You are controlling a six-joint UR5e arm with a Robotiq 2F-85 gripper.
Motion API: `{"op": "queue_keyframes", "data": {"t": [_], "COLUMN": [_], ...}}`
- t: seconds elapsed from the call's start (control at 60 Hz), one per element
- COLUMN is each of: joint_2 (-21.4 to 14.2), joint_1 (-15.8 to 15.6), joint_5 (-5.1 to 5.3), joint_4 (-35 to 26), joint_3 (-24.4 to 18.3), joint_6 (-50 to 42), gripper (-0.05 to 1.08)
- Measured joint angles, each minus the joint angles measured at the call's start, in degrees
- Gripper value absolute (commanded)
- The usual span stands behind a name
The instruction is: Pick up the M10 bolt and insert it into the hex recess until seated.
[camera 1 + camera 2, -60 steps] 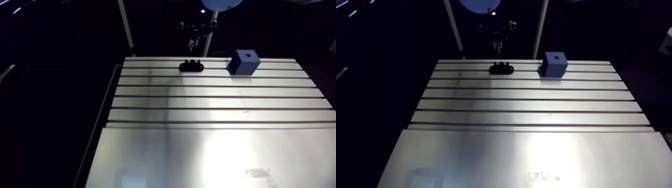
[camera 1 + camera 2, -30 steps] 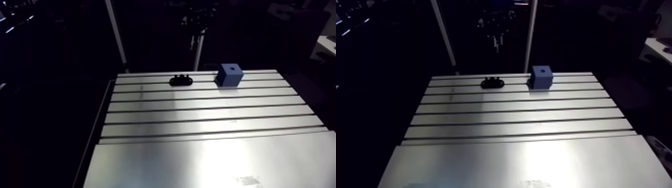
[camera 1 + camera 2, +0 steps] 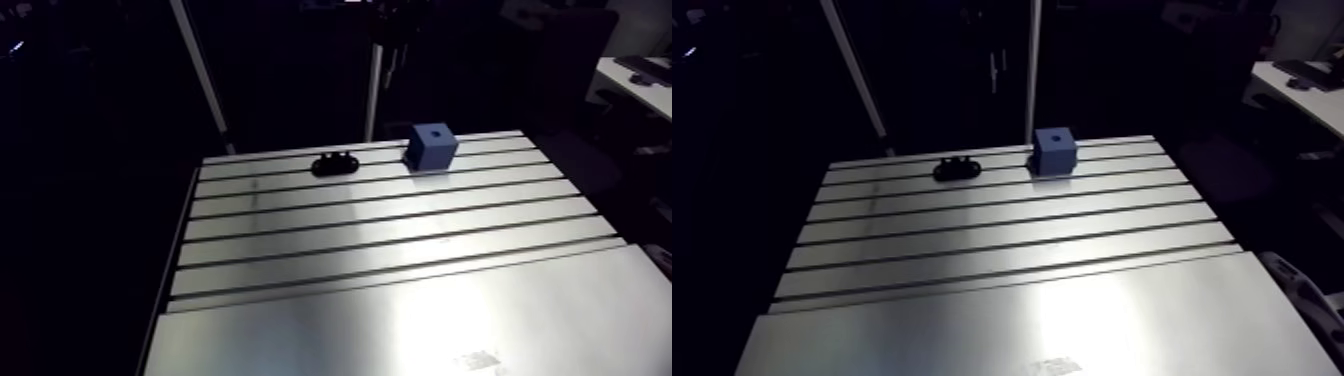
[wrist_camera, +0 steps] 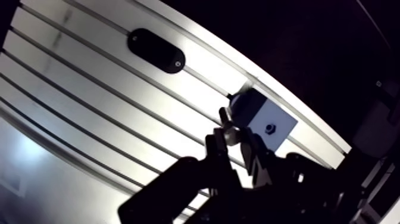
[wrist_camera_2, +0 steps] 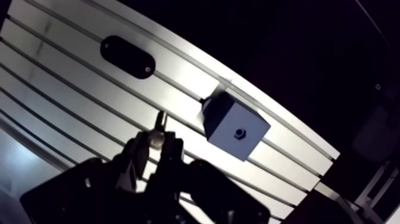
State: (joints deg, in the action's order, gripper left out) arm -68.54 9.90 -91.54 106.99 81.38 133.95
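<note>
Gripper (image 4: 237, 140) closed on the M10 bolt (image 4: 229, 128), carried in the air

In the wrist view the two dark fingers (image 4: 217, 149) stand close together, nearly parallel, with only a narrow gap between them; the bolt's pale metal is pinched in that gap and its thin end pokes out past the fingertips. Both fingers lean slightly to one side, and nothing else touches them. In the arm view the wrist and gripper are too dark to make out
</note>
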Motion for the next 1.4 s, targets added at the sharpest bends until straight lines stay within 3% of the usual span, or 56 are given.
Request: {"op": "queue_keyframes", "data": {"t": [0.133,0.383,0.55,0.75,1.4], "joint_2": [1.0,2.8,3.6,4.2,9.5], "joint_1": [1.2,3.0,3.9,4.8,7.4], "joint_5": [-0.71,-4.38,-5.63,-5.81,-4.96], "joint_4": [-0.8,-1.4,-1.4,-1.3,-4.3], "joint_3": [-0.9,-1.7,-2.1,-2.4,-6.2], "joint_6": [2.1,4.3,5.8,6.8,8.5], "gripper": [0.92,0.92,0.92,0.92,0.91]}}
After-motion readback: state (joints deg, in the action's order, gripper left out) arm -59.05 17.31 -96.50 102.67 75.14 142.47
